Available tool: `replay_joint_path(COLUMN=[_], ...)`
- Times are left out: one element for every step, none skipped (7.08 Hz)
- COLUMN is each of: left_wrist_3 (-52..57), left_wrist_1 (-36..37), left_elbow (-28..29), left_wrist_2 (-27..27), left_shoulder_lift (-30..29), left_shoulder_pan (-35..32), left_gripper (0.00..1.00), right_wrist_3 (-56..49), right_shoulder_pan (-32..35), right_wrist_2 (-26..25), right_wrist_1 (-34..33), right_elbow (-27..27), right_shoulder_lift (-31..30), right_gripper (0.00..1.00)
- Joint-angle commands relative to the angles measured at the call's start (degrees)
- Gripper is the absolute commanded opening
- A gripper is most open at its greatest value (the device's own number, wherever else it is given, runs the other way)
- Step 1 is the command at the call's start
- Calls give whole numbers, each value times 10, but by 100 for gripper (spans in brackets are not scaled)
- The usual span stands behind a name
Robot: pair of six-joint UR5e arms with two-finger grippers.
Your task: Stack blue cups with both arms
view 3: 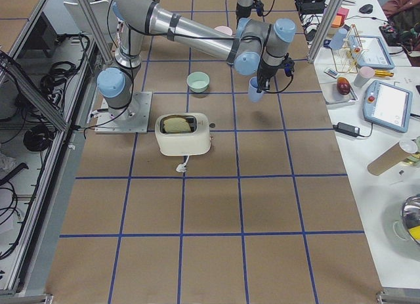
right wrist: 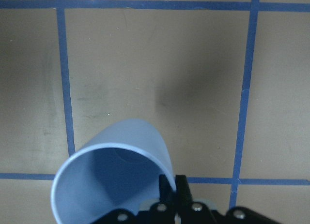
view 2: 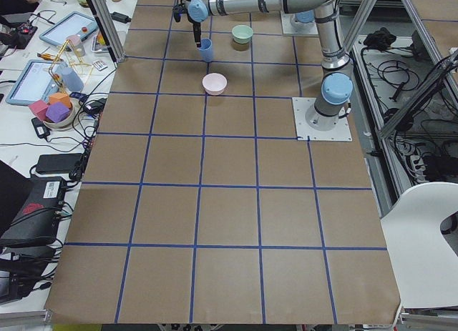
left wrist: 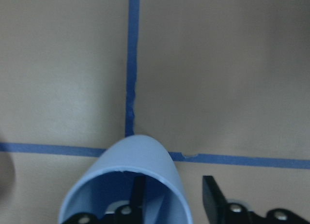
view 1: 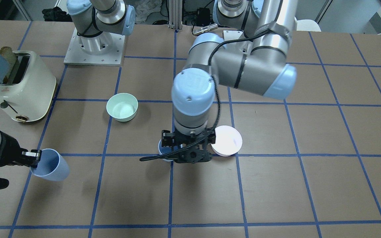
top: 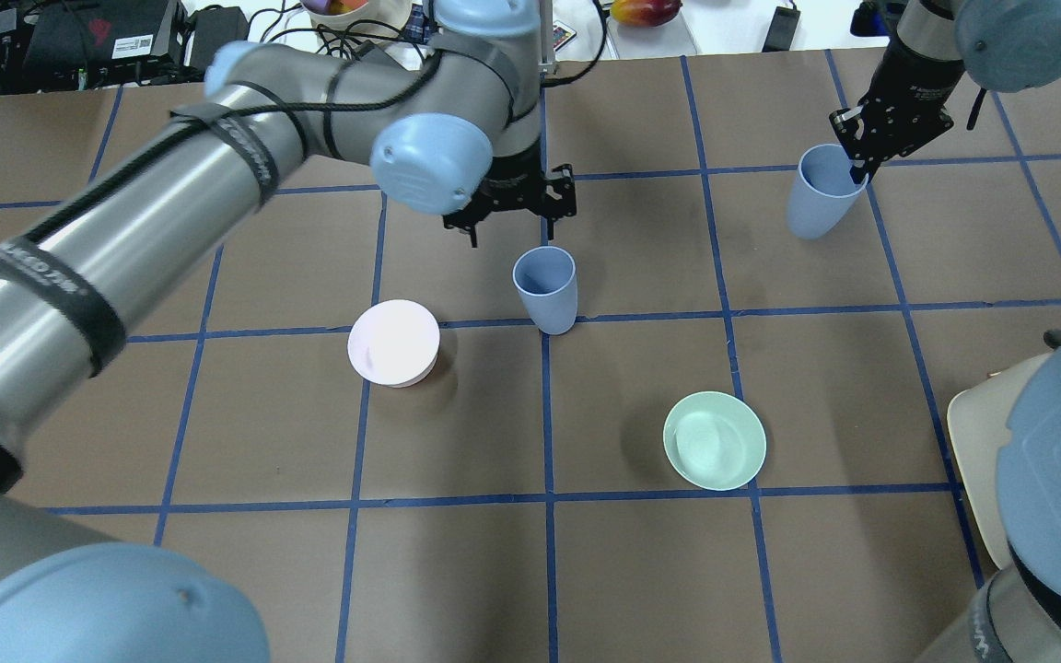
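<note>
One blue cup [top: 546,293] stands upright near the table's middle. It is mostly hidden behind the wrist in the front view [view 1: 164,152]. My left gripper [top: 512,214] hangs open over it. In the left wrist view one finger [left wrist: 138,192] shows in the cup's [left wrist: 145,158] mouth and the other [left wrist: 213,195] outside its wall. My right gripper [top: 851,155] is shut on the rim of the second blue cup [top: 818,201] and holds it tilted above the table. That cup also shows in the front view [view 1: 51,165] and the right wrist view [right wrist: 121,171].
A pale pink bowl [top: 393,343] sits upright close beside the standing cup. A mint-green bowl [top: 715,440] sits nearer the robot's base. A cream toaster [view 1: 23,86] stands on the robot's right side of the table.
</note>
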Motion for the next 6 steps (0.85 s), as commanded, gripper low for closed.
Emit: replay_joint_path(left_wrist_3=[148,188,193,187,186,189], left_wrist_1=[-134,-139,-129,-125,-119,-127], left_elbow=[27,19,8,-16,-51,-70], left_wrist_2=[-4,-10,-8,-2,2,3], left_shoulder_lift=[76,115,149,170,188,218], left_shoulder_pan=[79,85,89,100,122,133], left_gripper=[100,100,100,100,100,100], right_wrist_3=[2,5,15,72,151,203], right_shoulder_pan=[29,50,84,112,156,197], right_wrist_2=[2,4,17,30,34,34], right_wrist_1=[42,54,54,55,53,48], right_elbow=[0,1,1,4,4,5], right_shoulder_lift=[-51,-81,-84,-85,-84,-82], right_gripper=[0,0,0,0,0,0])
